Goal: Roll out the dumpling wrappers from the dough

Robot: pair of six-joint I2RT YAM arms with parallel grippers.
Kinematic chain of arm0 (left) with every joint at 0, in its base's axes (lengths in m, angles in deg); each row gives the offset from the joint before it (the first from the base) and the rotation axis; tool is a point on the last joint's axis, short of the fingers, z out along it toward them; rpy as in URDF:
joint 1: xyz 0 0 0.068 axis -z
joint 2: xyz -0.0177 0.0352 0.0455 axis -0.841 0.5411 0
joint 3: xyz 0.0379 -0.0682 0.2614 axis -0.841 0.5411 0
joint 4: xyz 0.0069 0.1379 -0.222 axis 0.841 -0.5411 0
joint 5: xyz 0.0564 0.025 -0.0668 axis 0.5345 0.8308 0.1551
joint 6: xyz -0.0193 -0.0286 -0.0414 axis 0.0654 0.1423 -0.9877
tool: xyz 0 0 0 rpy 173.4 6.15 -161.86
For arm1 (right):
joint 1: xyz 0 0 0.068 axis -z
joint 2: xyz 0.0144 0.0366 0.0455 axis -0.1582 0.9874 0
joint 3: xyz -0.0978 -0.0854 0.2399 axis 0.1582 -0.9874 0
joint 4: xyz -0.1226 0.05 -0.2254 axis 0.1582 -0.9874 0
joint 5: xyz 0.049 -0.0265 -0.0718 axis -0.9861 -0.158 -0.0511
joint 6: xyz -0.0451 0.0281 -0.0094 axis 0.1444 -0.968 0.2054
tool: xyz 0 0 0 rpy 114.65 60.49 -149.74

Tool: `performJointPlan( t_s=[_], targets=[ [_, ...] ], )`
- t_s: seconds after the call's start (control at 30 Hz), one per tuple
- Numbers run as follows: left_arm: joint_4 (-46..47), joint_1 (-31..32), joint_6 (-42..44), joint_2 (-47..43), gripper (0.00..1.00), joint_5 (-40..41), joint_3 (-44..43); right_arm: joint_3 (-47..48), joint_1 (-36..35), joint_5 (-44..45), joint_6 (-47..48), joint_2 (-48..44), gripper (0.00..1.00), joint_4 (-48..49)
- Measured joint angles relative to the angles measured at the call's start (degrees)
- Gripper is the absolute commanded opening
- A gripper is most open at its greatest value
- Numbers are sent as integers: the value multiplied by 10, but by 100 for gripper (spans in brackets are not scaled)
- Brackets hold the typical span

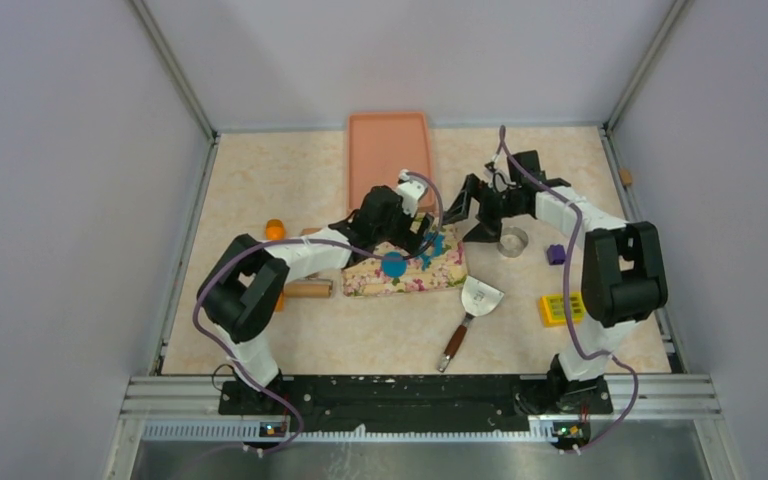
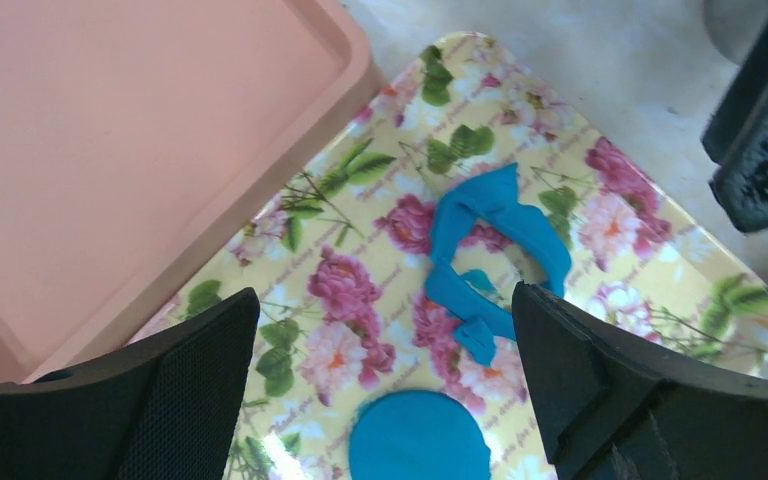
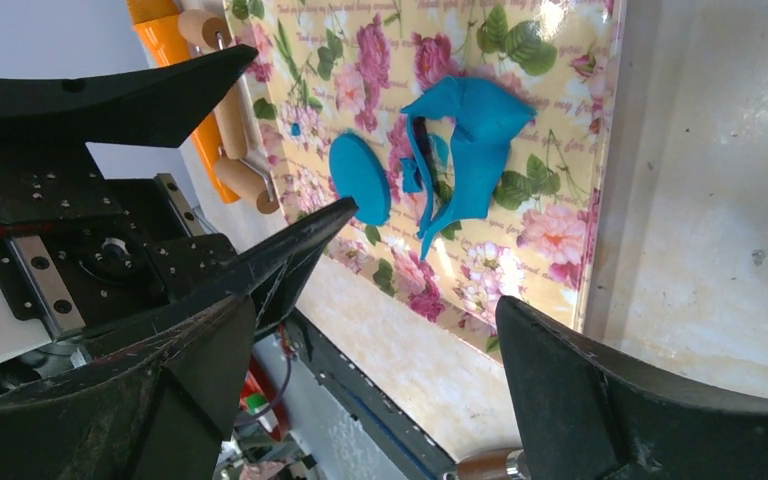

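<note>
The dough is a ragged blue scrap with a hole (image 2: 490, 250) lying on the floral mat (image 2: 360, 180); it also shows in the top view (image 1: 434, 243) and the right wrist view (image 3: 470, 130). A neat round blue wrapper (image 2: 418, 438) lies on the mat just nearer the arms, also in the top view (image 1: 393, 265) and the right wrist view (image 3: 360, 180). My left gripper (image 2: 382, 300) is open and empty, hovering over the scrap and the wrapper (image 1: 423, 233). My right gripper (image 1: 466, 206) is open and empty beside the mat's far right corner (image 3: 375, 310).
A pink tray (image 1: 390, 150) lies behind the mat. A metal ring cutter (image 1: 512, 241), a purple block (image 1: 556, 254) and a yellow brick (image 1: 563, 308) lie on the right. A scraper (image 1: 472, 305) lies in front of the mat, a rolling pin (image 1: 308, 289) to its left.
</note>
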Motion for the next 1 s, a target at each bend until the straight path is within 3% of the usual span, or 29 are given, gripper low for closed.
performJointPlan(
  t_s=[0.23,0.33,0.47,0.53,0.7,0.8,0.9,1.0],
  targets=[
    [-43,-50,-45,-35,97,-132,0,0,12,-23,56,-21,89,1],
    [-60,-103,-63,-59,94,-244,0,1,21,-49,94,-37,84,0],
    [-104,-186,-82,-75,93,-444,-22,1,33,-172,121,-60,78,29],
    [-143,-215,-75,-81,92,-526,-40,-8,34,-253,68,-66,79,110],
    [-235,-222,-15,-130,83,-664,-63,-68,25,-397,-187,-77,75,441],
    [-243,-227,-24,-150,70,-725,-73,-65,22,-435,-250,-77,71,508],
    [-195,-240,-112,-149,72,-776,-70,-52,21,-453,-264,-77,70,503],
    [-80,-248,-288,-125,73,-825,-60,-48,21,-456,-267,-77,70,493]
  ],
)
